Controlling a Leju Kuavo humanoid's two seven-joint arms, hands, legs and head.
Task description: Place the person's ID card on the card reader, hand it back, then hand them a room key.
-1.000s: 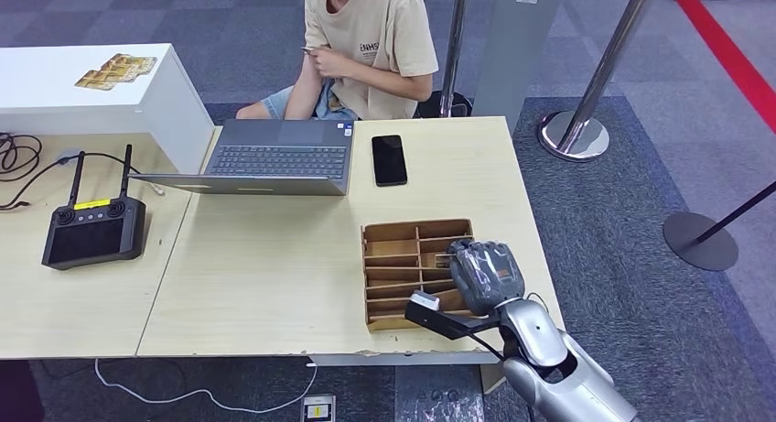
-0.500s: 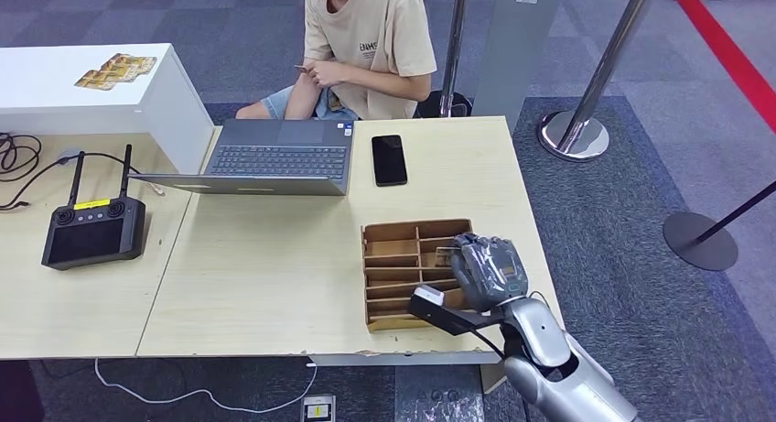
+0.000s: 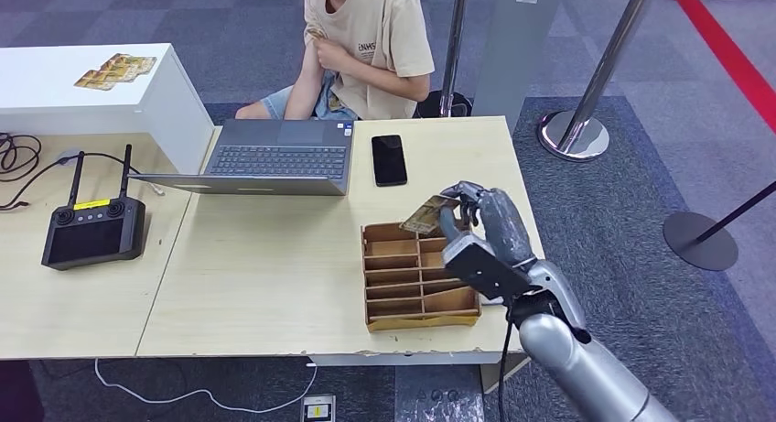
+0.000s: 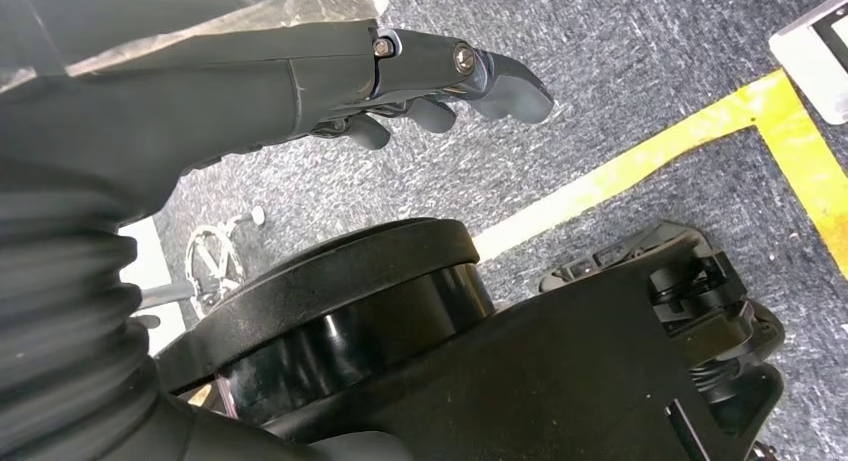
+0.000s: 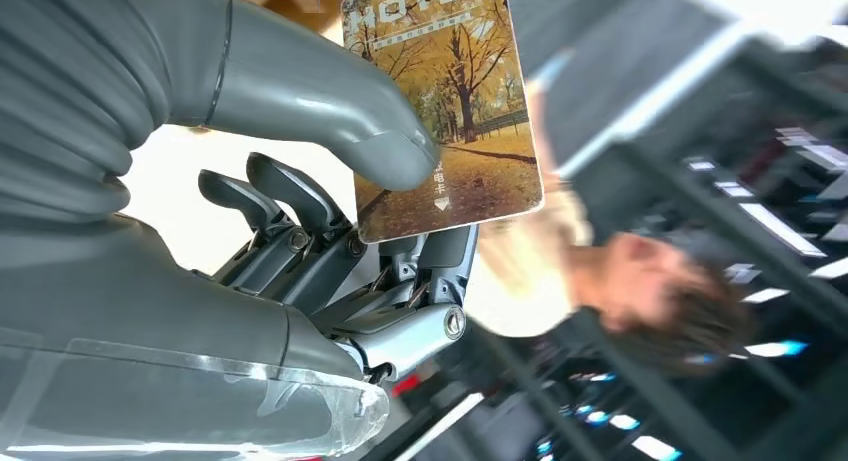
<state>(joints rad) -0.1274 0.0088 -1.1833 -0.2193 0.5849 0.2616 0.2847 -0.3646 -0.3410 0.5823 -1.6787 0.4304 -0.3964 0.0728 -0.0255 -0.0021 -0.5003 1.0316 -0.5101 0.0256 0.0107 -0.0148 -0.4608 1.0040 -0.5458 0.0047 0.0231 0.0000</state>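
Nearest, let the left hand point(image 4: 400, 71) hang low over the floor, holding nothing, with the fingers loosely bent and apart. Held the room key point(image 3: 423, 216) in the right hand point(image 3: 485, 225), pinched between the thick thumb and the darker fingers, with the other fingers half curled behind it. Had this hand above the far right corner of the cardboard tray point(image 3: 421, 321), near the right edge of the table point(image 3: 265, 266). Carried the key clear of the tray, not touching the dividers. Showed on its face, in the right wrist view, an autumn park picture and the word HOTEL. Pointed its long axis out from the hand, to the left and back over the tray, not toward the person point(image 3: 371, 47), with the free end leading.

Probably needed only a straight reach forward and a little left across the table for the handover. Found the phone point(image 3: 389, 159) lying flat just beyond the hand on that line, and the laptop point(image 3: 274, 156) left of it. Judged the room above both enough for a high pass. Saw the person seated behind the far edge, well apart from the key, with a hand drawn up to the chest around some small thing, too small to name. Judged the right arm clearly the nearer one for the reach. Judged it a risk to offer the key before a hand opened to receive it.
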